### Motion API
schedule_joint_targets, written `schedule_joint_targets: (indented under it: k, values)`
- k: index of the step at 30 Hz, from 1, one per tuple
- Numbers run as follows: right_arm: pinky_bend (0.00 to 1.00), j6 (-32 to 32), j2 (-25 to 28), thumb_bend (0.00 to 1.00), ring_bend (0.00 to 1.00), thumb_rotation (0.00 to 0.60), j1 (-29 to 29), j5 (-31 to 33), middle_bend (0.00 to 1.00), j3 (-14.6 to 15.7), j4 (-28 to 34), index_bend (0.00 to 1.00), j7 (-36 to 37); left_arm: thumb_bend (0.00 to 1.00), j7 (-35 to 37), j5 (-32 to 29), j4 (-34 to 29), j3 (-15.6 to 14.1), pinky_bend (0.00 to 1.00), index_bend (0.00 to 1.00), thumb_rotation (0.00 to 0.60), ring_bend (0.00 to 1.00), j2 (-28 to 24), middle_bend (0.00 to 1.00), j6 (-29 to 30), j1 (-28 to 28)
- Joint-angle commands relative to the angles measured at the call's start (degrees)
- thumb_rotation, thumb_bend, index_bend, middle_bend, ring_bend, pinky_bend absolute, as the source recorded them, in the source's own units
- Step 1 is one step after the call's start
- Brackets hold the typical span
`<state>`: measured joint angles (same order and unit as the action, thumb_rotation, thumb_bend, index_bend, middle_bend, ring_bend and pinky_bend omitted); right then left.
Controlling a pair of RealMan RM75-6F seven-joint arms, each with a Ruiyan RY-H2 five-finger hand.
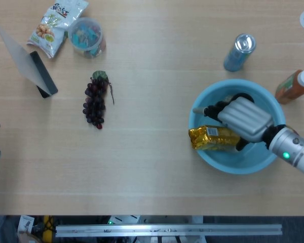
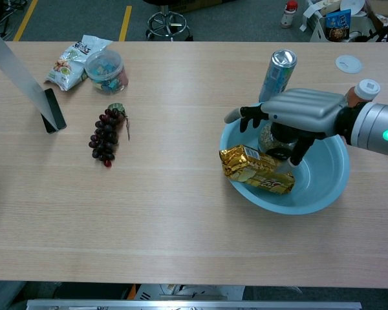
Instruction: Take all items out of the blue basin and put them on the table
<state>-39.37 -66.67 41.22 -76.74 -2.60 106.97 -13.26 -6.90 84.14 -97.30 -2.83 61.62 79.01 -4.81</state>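
Chest view: right hand (image 2: 297, 113) spread, empty, over blue basin (image 2: 333, 184).

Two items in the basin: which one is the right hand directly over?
The black-lidded jar. The right hand hangs over it, hiding most of it; the gold packet lies nearer the front rim, mostly uncovered.

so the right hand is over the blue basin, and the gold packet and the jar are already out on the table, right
Not quite. The right hand is over the blue basin, but the gold packet and the jar are not out on the table: both are in the basin. The chest view shows the packet lying over the basin's left rim and the jar under the hand.
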Motion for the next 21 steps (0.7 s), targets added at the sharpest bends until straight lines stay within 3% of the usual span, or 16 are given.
schedule_joint_targets:
  k: [1, 11, 18, 21]
  values:
    - [0.48, 0.4, -1.6, 0.00, 0.27, 0.600, 0.7, 2.0, 0.28, 0.8, -0.5, 0.13, -2.2, 0.27, 0.3, 0.1, 0.3, 0.0, 0.32, 0.31, 0.600, 0.25, 0.1, 0.31, 0.0, 0.1]
    - [0.49, 0.1, -6.1, 0.02, 0.28, 0.600, 2.5, 7.8, 0.29, 1.9, -2.2, 0.15, -7.7, 0.27, 1.7, 0.1, 1.5, -0.1, 0.32, 0.31, 0.600, 0.25, 0.2, 0.31, 0.1, 0.4]
    - [0.65, -3.1, -8.8, 0.31, 0.42, 0.600, 2.0, 10.4, 0.41, 3.0, -3.2, 0.37, -10.3, 0.27, 3.0, 0.0, 2.7, -0.2, 0.32, 0.31, 0.600, 0.25, 0.2, 0.31, 0.2, 0.9]
    - [0.72, -4.6, -9.2, 0.38, 0.50, 0.600, 1.6, 10.4, 0.46, 2.9, -3.2, 0.46, -10.3, 0.27, 3.2, 0.1, 2.7, -0.1, 0.32, 0.31, 0.600, 0.25, 0.2, 0.31, 0.1, 0.8]
